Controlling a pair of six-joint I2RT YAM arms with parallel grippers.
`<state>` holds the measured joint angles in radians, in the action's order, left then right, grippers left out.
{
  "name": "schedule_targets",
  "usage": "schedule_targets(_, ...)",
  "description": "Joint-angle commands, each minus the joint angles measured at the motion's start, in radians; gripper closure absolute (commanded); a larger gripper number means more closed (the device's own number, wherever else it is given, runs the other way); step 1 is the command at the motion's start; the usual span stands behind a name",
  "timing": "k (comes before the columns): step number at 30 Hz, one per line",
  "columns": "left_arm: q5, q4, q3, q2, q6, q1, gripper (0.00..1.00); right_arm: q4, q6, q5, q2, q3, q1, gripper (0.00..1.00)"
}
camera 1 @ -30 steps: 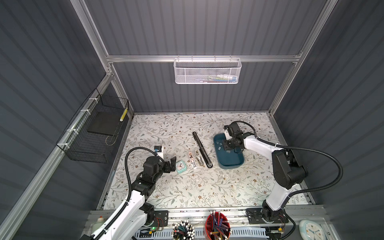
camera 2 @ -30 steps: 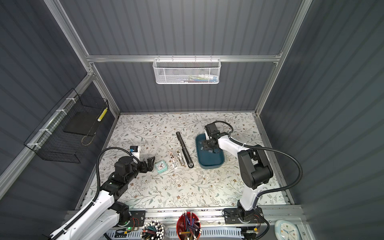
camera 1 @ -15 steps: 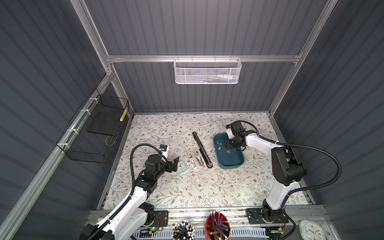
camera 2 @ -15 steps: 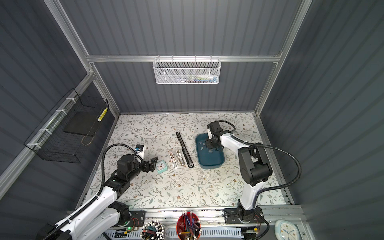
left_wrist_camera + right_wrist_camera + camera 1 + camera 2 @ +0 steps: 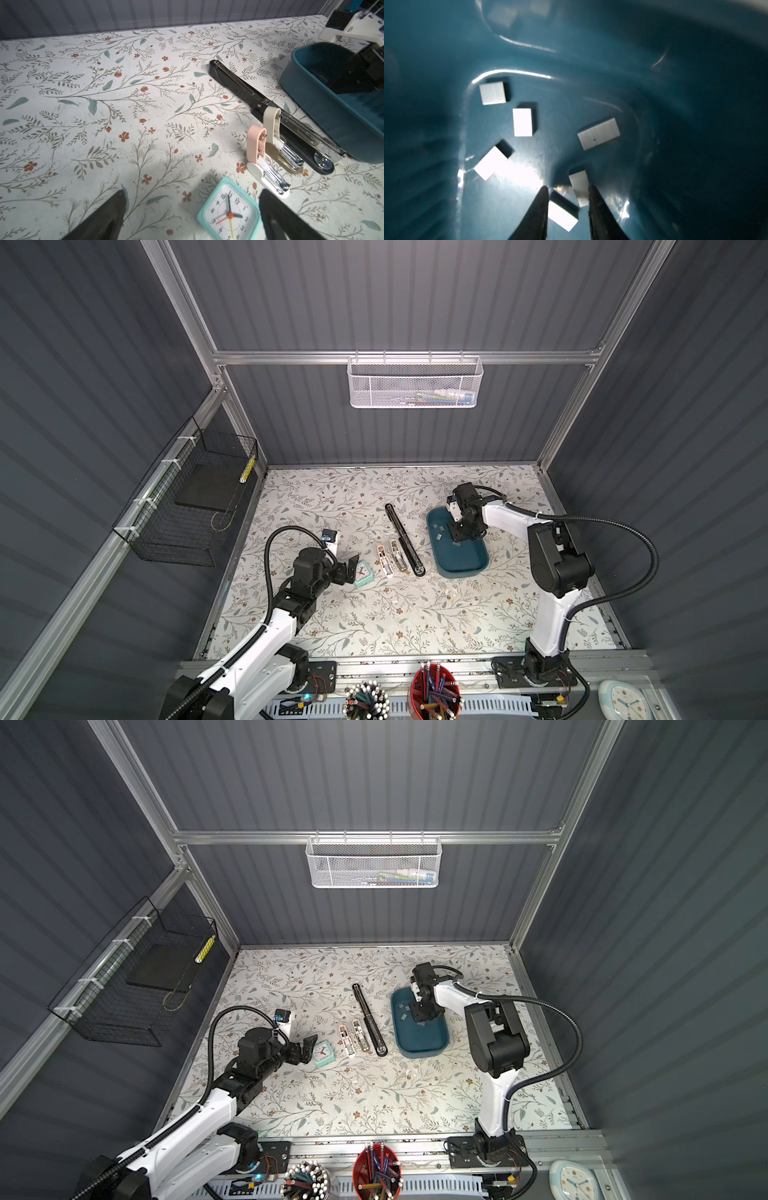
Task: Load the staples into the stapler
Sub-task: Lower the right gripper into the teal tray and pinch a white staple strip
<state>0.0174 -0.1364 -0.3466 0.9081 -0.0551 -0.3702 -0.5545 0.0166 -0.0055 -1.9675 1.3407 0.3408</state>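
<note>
If twelve o'clock points at the back wall in both top views, my left gripper (image 5: 348, 570) hangs low at about eight o'clock on the table (image 5: 374, 614). Its jaws are spread as wide as they go and hold nothing. In the left wrist view my two dark fingertips (image 5: 119, 197) stand well apart. A small clock (image 5: 228, 214) lies face up on the table in the gap ahead of them, just beside one finger.

At three o'clock of the clock lies the pink stapler (image 5: 264, 158), hinged open with its shiny rail bared. The beige stapler (image 5: 280, 141) lies just beside it at three o'clock, open the same way. Next comes the long black stapler (image 5: 404, 539), lying from eleven to five o'clock.

At three o'clock of that sits the blue tray (image 5: 461, 570). The staples (image 5: 522, 122), six short grey strips, lie scattered flat on its floor, mostly toward the twelve o'clock end.

My right gripper (image 5: 568, 186) reaches down into the tray with its tips at the floor. Its jaws are drawn in to a narrow gap. Two strips lie in that gap, one against the inner face of a finger (image 5: 593, 197) and the other slanted close to the opposite finger. I cannot tell whether I am pinching either strip or only straddling them.
</note>
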Motion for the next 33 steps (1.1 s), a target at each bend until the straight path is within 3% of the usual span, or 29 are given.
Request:
schedule_targets(1,-0.004,-0.016,-0.034,-0.005,0.017,0.005,0.0,-0.045,-0.024,0.011,-0.025,0.04,-0.001,0.66)
schedule_targets(23,0.003,-0.015,-0.034,-0.005,0.015,0.005,0.0,-0.081,-0.024,0.091,-0.078,0.092,-0.002,0.66)
schedule_targets(33,0.003,-0.015,-0.032,-0.008,0.014,0.006,0.0,-0.114,-0.031,0.094,-0.111,0.118,0.002,0.71)
